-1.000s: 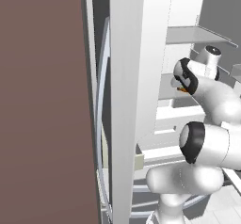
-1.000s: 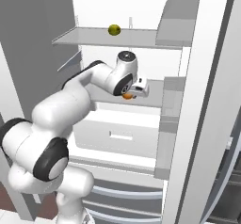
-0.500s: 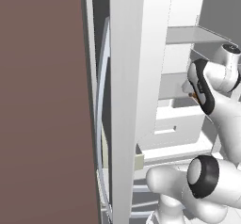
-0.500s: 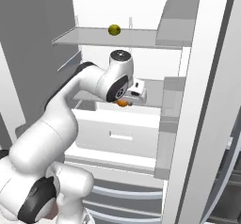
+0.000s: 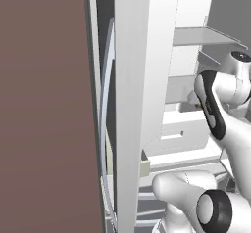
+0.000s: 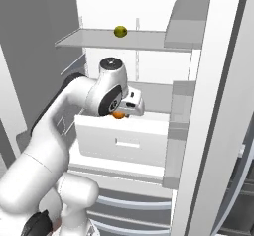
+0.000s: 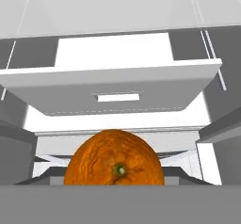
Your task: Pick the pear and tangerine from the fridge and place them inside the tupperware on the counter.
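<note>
Inside the open fridge (image 6: 149,12), the tangerine (image 7: 114,158) sits clamped in the gripper (image 6: 124,112), held just above the white drawer (image 6: 121,140) below the glass shelf (image 6: 129,39). Up on that shelf rests the pear (image 6: 120,30), well apart from the hand. Through the hand camera, the drawer lies beyond the fruit.

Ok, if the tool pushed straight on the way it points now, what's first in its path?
Probably the white drawer front: the tool, shut on the tangerine, faces it in the hand view. Depth is unclear, so the tangerine might instead pass below it toward the lower bins.
</note>
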Motion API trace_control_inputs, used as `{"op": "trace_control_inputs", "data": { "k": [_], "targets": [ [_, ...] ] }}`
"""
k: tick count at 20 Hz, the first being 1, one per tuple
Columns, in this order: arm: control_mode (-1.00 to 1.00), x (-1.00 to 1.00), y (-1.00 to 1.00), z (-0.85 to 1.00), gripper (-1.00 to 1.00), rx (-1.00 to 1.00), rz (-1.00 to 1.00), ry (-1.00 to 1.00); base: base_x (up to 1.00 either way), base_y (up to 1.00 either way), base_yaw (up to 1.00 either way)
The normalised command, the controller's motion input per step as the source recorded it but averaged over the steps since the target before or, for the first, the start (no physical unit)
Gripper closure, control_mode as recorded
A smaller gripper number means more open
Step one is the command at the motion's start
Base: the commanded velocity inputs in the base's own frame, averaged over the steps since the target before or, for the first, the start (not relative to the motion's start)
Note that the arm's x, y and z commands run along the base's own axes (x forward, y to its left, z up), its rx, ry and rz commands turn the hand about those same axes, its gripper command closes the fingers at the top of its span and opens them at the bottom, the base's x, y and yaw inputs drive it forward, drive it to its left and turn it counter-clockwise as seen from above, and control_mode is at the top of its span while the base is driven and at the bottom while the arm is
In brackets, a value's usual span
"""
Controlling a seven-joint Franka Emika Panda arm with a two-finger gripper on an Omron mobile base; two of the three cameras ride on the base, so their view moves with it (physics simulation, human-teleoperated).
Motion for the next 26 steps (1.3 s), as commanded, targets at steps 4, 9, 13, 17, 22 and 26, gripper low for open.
{"op": "trace_control_inputs", "data": {
  "k": [4,9,13,17,22,26],
  "targets": [
    [-1.0,-0.55,0.27,-0.01,1.0,0.0,-0.07,0.0,0.0,0.0,0.0],
    [-1.0,-0.48,0.19,0.05,1.0,0.0,-0.05,0.0,0.0,0.0,0.0],
    [1.0,-0.18,0.05,0.01,1.0,0.0,0.0,-0.03,-0.7,0.04,0.0],
    [1.0,0.0,0.0,0.0,1.0,0.0,0.0,0.0,-1.0,0.0,0.0],
    [1.0,0.0,0.0,0.0,1.0,0.0,0.0,0.0,-1.0,-0.03,0.0],
    [1.0,0.0,0.0,0.0,1.0,0.0,0.0,0.0,-0.88,-0.41,-0.18]
  ]
}}
